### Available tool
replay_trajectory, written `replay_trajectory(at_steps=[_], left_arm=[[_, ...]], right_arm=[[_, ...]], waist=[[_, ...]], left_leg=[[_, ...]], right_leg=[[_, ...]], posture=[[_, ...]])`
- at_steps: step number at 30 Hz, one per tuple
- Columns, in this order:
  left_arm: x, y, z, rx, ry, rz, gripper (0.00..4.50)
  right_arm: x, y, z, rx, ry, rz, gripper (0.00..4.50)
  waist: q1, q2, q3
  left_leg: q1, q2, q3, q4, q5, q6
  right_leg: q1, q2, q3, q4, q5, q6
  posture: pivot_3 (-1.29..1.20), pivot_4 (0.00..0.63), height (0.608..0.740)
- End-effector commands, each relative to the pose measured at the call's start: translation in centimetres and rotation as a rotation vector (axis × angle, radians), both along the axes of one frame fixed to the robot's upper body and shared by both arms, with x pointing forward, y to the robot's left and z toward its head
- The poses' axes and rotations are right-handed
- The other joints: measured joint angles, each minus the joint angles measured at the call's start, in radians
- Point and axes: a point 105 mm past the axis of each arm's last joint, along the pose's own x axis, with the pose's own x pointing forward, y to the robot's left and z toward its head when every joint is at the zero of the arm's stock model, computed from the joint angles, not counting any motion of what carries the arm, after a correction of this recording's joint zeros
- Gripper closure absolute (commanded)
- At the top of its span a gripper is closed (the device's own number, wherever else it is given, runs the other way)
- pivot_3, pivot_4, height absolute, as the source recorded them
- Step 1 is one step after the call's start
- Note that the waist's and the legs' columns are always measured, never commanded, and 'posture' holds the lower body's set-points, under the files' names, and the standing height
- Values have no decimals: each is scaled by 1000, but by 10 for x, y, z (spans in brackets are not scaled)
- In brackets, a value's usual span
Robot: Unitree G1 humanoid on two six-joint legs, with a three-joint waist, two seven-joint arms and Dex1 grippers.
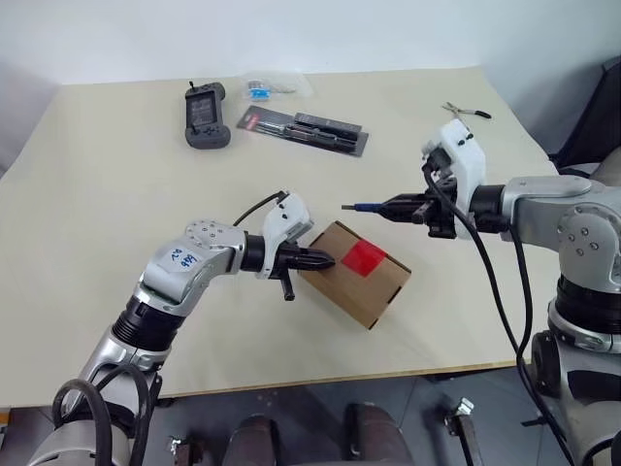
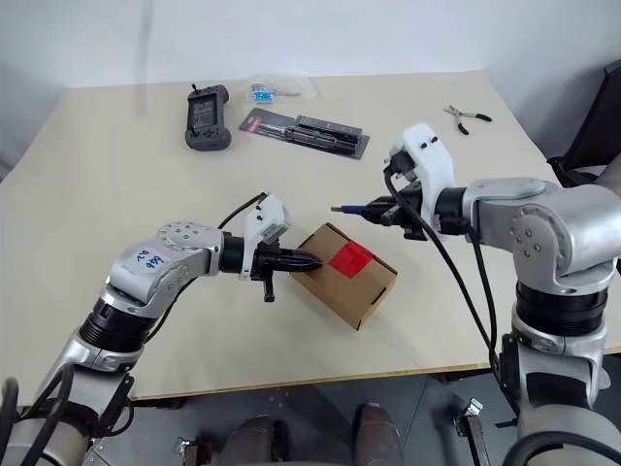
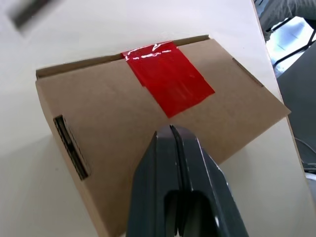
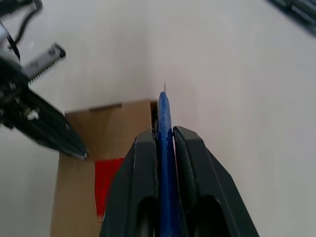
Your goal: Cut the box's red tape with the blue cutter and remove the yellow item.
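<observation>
Left forearm sticker (image 2: 147,259): blue handwritten marks on a white label, too small to make out
Black blister pack (image 1: 305,131): a red patch at one end, its print unreadable
Box (image 3: 148,123): no print on the brown faces or the red tape (image 3: 168,76)

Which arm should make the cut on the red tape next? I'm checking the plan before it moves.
The right. Its gripper already clamps the blue cutter, tip poised above the box near the red tape. The left gripper is shut with its tips at the box, likely steadying it.
</observation>
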Motion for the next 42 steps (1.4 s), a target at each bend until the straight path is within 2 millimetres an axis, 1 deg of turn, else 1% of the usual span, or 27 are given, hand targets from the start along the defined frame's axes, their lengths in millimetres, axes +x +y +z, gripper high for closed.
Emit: replay_trajectory(at_steps=[1, 4, 7, 14, 19, 26, 29, 33, 42], left_arm=[[3, 1, -3, 22, 2, 10, 4500], [6, 1, -3, 20, -1, 16, 4500], [7, 1, -3, 17, -7, 12, 4500], [9, 0, -2, 15, -18, 15, 4500], [12, 0, -1, 12, -25, 19, 4500], [14, -1, 0, 1, -36, 22, 4500], [14, -1, 0, 1, -38, 23, 4500], [15, -2, 1, -3, -41, 26, 4500], [14, -2, 0, -4, -41, 28, 4500]], right_arm=[[-11, -1, 7, -28, -40, 27, 4284], [-10, -8, -1, -47, -21, 3, 4284], [-11, -10, -4, -54, -14, 3, 4284], [-15, -3, 3, -18, -36, 40, 4284], [-13, 1, 15, 24, -80, 53, 4284], [-16, 3, 12, 19, -68, 73, 4284], [-16, 1, 8, 5, -58, 64, 4284], [-15, -7, 0, -20, -39, 31, 4284], [-20, -19, -5, -38, -30, -10, 4284]], waist=[[0, 0, 0], [3, 0, 0], [4, 0, 0], [11, 0, 0], [16, 0, 0], [22, 0, 0], [23, 0, 0], [24, 0, 0], [24, 0, 0]], left_leg=[[0, 0, 0, 0, 0, 0], [0, 0, 0, 0, 0, 0], [0, 0, 0, 0, 0, 0], [1, 0, 0, 1, 1, 1], [1, 0, 0, 2, 1, 1], [0, 0, 0, 2, 1, 1], [0, 0, 0, 3, 1, 1], [0, 0, 0, 3, 1, 1], [0, 0, 0, 3, 1, 1]], right_leg=[[0, 0, 0, 0, 0, 0], [0, 0, 0, 0, 0, 0], [1, 0, 0, -1, 0, 0], [1, 0, 0, -1, 0, 0], [1, 0, 0, -1, 0, 0], [2, 0, 0, -1, 0, -1], [2, 0, 0, -1, 0, -1], [2, 0, 0, -1, 0, -1], [2, 0, 0, -1, 0, -1]], posture=[[0, 150, 740], [0, 150, 740], [0, 150, 740], [0, 150, 740], [0, 150, 740], [0, 150, 740], [0, 150, 740], [0, 150, 740], [0, 150, 740]])
